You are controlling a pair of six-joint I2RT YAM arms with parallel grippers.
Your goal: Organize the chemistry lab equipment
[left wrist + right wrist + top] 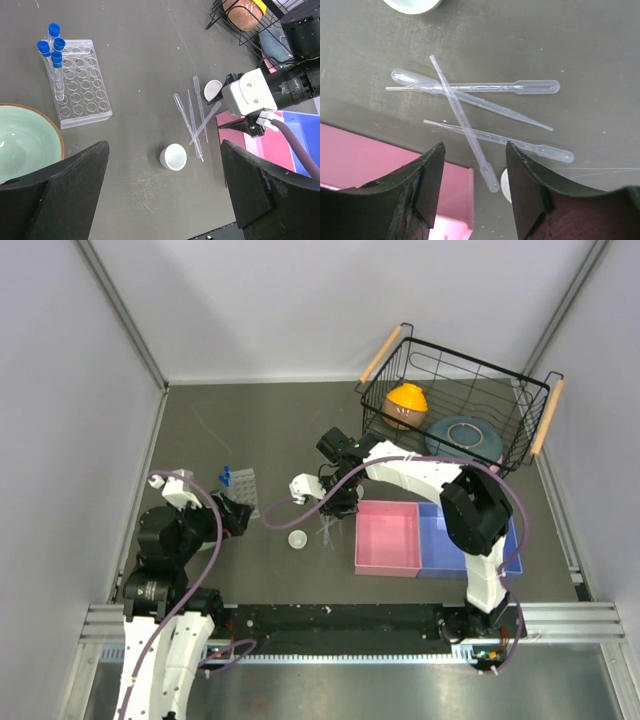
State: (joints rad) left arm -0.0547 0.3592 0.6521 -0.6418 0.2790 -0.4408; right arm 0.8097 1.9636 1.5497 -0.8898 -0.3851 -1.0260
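Several thin clear pipettes (pixel 470 95) lie crossed on the dark table. My right gripper (pixel 475 147) hovers over them, open, and the bulb of one pipette (pixel 487 175) lies loose between its fingers. One small white dish (pixel 506 186) peeks out beside the right finger. A second white dish (pixel 173 156) stands upright on the table, beyond and between the fingers of my open left gripper (pixel 165 195). The clear tube rack (pixel 82 85) sits at the left with several blue-capped tubes (pixel 55 50) in its far corner.
A pink bin (pixel 388 537) and a blue bin (pixel 445 540) stand right of the pipettes. A black wire basket (pixel 455 400) at the back right holds an orange bowl (pixel 406 400) and a teal plate (pixel 465 435). A pale green bowl (pixel 20 142) sits near the rack.
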